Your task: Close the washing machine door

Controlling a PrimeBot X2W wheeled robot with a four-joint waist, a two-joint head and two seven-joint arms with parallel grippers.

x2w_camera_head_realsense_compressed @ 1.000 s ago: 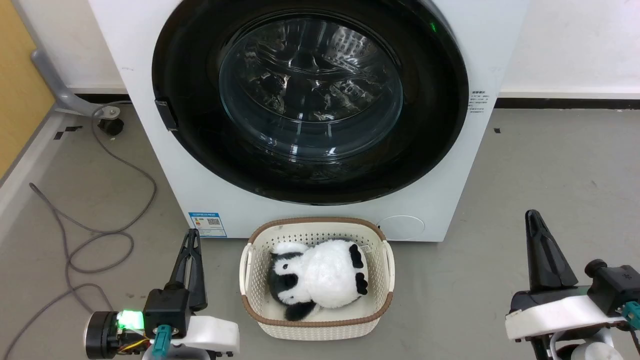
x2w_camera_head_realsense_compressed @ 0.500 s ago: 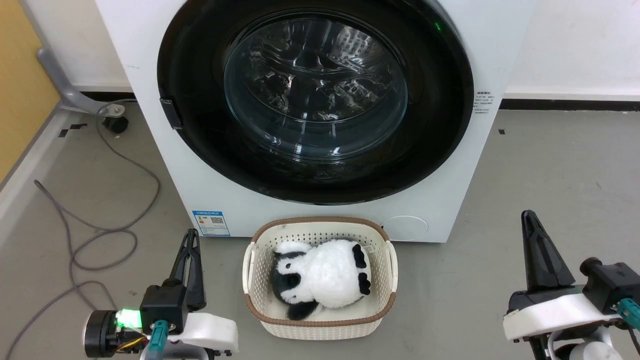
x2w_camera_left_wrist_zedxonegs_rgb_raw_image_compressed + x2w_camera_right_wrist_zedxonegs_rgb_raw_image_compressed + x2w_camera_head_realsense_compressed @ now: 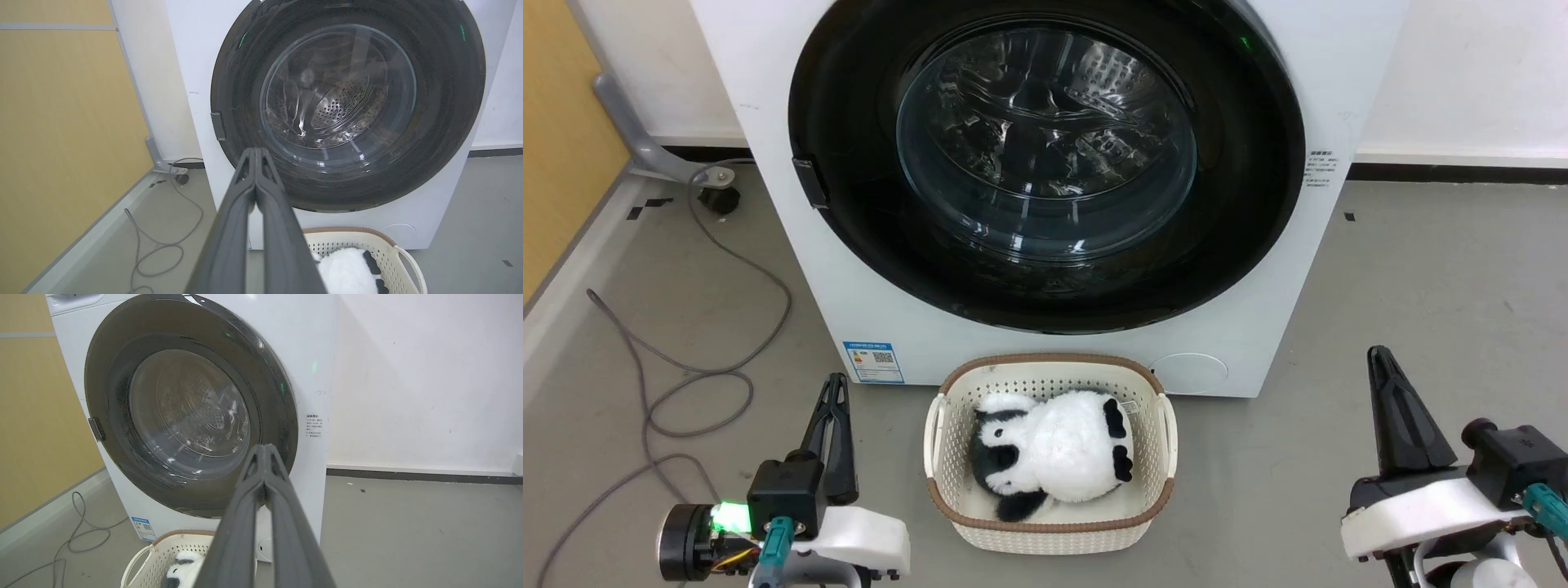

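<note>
Grey smooth flooring point(image 3: 1421, 269) is spreading under everything, with a yellow wall panel point(image 3: 556, 122) standing at the far left and a thin grey cable point(image 3: 727, 359) looping across the floor beside it. Low on the left, the left end effector point(image 3: 836, 384), with its two long dark fingers, is hovering clenched on nothing, well apart from the big white boxy washing machine point(image 3: 760, 147). A small blue sticker point(image 3: 873, 362) low on the machine's front is carrying a QR code and print too small to read. The large round glossy black washing machine door point(image 3: 1045, 155), with its bulging clear glass window, is sitting flat against the machine's front. No gap is showing along its rim in either wrist view, so the closing is looking done; whether the latch is catching cannot be told. Just before the machine, a small cream perforated basket point(image 3: 1054, 539) is holding a black-and-white plush panda point(image 3: 1054, 453). Right of the door, a small block of dark print point(image 3: 1322, 170) is proving illegible. At the lower right, the right end effector point(image 3: 1378, 359) is hanging clenched and empty, touching nothing.
</note>
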